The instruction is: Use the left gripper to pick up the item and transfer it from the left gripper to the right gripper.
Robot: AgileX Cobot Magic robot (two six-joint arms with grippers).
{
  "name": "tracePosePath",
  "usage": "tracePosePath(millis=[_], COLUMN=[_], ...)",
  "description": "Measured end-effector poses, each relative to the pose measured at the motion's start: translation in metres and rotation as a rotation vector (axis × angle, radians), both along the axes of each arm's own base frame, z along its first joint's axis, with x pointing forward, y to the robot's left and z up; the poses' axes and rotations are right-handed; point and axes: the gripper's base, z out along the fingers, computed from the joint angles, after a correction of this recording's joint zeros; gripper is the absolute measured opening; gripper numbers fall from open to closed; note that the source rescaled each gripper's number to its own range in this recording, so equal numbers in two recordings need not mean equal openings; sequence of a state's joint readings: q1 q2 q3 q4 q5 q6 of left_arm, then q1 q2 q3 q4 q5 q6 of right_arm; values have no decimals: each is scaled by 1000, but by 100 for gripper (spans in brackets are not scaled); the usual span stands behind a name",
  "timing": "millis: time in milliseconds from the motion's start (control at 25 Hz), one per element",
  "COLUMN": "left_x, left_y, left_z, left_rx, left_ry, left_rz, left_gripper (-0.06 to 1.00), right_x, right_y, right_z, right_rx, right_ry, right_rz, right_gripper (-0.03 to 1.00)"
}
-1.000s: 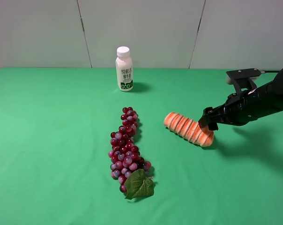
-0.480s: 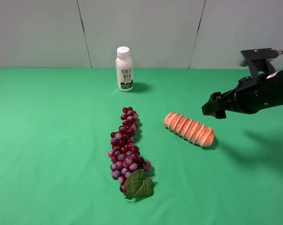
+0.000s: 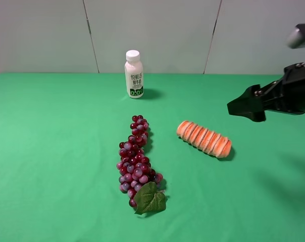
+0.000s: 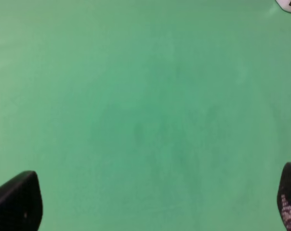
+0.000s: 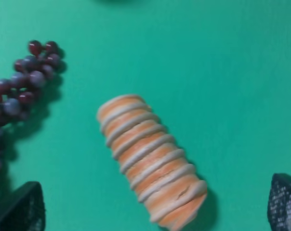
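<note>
The item, an orange-and-cream ribbed loaf (image 3: pixel 204 139), lies flat on the green table (image 3: pixel 51 151), right of centre. My right gripper (image 3: pixel 244 108) hangs open above and to the right of it, clear of it, holding nothing. In the right wrist view the loaf (image 5: pixel 150 159) lies below the two wide-spread fingertips of the right gripper (image 5: pixel 151 207). My left gripper (image 4: pixel 152 202) does not show in the exterior high view. Its wrist view shows its fingertips (image 4: pixel 15 199) wide apart over bare green cloth, open and empty.
A dark red grape bunch (image 3: pixel 137 159) with a green leaf (image 3: pixel 150 198) lies left of the loaf. A white bottle (image 3: pixel 134 74) stands at the back near the wall; its edge (image 4: pixel 287 4) shows in the left wrist view. Grapes (image 5: pixel 20 89) also show beside the loaf.
My right gripper has lifted off the loaf's right end and drawn back up and to the right. The loaf stays on the table where it lay.
</note>
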State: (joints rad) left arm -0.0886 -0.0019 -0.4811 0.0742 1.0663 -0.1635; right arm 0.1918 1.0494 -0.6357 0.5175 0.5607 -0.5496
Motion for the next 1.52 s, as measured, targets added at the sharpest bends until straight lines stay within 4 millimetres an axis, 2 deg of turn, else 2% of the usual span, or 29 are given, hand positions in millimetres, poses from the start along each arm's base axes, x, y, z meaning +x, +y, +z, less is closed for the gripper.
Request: tracePosePath(millis=[320,680,960,1160,1440,1520], left_x=[0,0,0,0,0,0], left_y=[0,0,0,0,0,0], left_z=[0,0,0,0,0,0], left_rx=[0,1,1,1,1,1], left_ry=[0,0,0,0,0,0], left_rz=[0,0,0,0,-1,-1], left_gripper=[97,97,97,97,97,97], right_x=[-46,-103,-139,-158,-181,-189], right_y=[-4,-16,-31,-46,-54,-56], right_z=[32,48,45,39,20,19], right_rx=[25,31,-17,-85,-52,-34], right_ry=[-89,-122,-77,-29,-88,-155], right_rz=[72,58,-31,-157,-217,-223], right_gripper=[100,100,100,100,100,100])
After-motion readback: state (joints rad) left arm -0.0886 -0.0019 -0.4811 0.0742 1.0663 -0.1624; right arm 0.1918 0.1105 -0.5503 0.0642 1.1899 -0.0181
